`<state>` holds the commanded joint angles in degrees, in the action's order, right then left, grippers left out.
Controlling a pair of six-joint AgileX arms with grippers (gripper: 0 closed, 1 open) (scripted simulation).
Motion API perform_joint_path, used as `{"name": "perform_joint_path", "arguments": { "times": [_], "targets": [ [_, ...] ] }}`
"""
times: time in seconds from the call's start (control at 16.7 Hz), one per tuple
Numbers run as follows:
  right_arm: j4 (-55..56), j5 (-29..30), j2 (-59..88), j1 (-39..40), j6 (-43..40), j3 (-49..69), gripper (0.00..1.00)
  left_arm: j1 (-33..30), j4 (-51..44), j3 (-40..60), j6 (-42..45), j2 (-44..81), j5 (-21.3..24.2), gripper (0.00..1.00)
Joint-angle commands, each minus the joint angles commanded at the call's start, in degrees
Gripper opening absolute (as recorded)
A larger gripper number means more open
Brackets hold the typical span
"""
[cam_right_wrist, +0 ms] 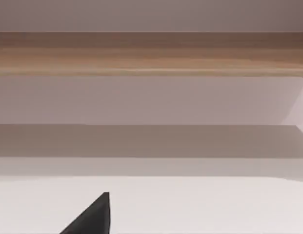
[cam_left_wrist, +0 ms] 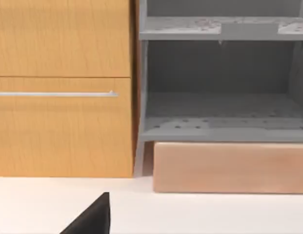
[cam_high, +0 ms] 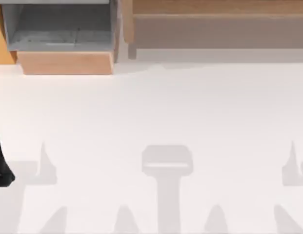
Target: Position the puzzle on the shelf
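Left claw (cam_high: 2, 170) sits at nine o'clock on the top view's worktop (cam_high: 156, 112); its state I cannot tell. Shelf (cam_high: 219, 7) lies at one o'clock. Right wrist view faces that shelf board (cam_right_wrist: 151, 53). Locate the puzzle first.

The white bench (cam_high: 156, 112) carries a wooden box (cam_high: 63, 61) with a grey interior at its far left. The long wooden shelf (cam_high: 214, 9) stands beside it at the far right.
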<state>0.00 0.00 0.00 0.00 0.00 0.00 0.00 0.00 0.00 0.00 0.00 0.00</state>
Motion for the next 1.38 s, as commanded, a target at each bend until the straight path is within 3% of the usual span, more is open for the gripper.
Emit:
{"name": "perform_joint_path", "arguments": {
  "times": [0.3, 0.54, 1.38],
  "targets": [
    [0.0, 0.0, 0.0, 0.0, 0.0, 0.0, 1.0, 0.57, 1.75, 1.66, 2.29, 3.38, 0.71, 1.0],
    [0.0, 0.0, 0.0, 0.0, 0.0, 0.0, 1.0, 2.61, 7.95, 7.52, 10.47, 15.37, 3.22, 1.0],
    [0.0, 0.0, 0.0, 0.0, 0.0, 0.0, 1.0, 16.0, 46.09, 43.34, 61.62, 89.36, 18.34, 1.0]
  ]
}}
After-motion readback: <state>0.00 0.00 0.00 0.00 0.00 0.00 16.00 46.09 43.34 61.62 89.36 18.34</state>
